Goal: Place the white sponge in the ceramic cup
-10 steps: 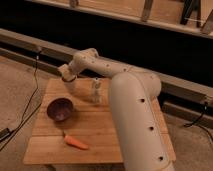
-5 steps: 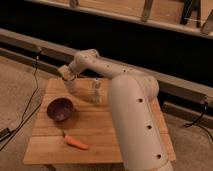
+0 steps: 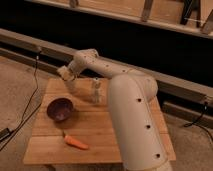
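Reaching across the far left part of the wooden table point(image 3: 100, 132), the white arm point(image 3: 132, 117) fills the right half of the camera view. Its thick near section rises from the bottom edge and hides the table's right side; a thinner section bends at an elbow point(image 3: 86, 56) near the back edge and runs down-left.

The gripper point(image 3: 65, 75) sits at the end of that thin section, low over the table's back left corner. Cannot tell whether it is released, clenched or grasping anything; the end of the arm reads as one pale lump against the wood.

Other things on the table:
- Purple bowl point(image 3: 60, 109), left side, upright, nearer the camera than the gripper and apart from it.
- Carrot point(image 3: 76, 143), near the front edge, lying flat, tip toward the right, well apart from the bowl.
- Small clear bottle point(image 3: 95, 91), upright, middle back of the table, just left of the thick arm section and right of the gripper.

White sponge and ceramic cup: neither can be picked out. The gripper's own pale housing covers the back left corner, and the thick arm section blocks everything to the right of the bottle.

Around the table: concrete floor, a dark cable point(image 3: 27, 107) trailing down the left side, a metal rail point(image 3: 30, 42) running behind the table.
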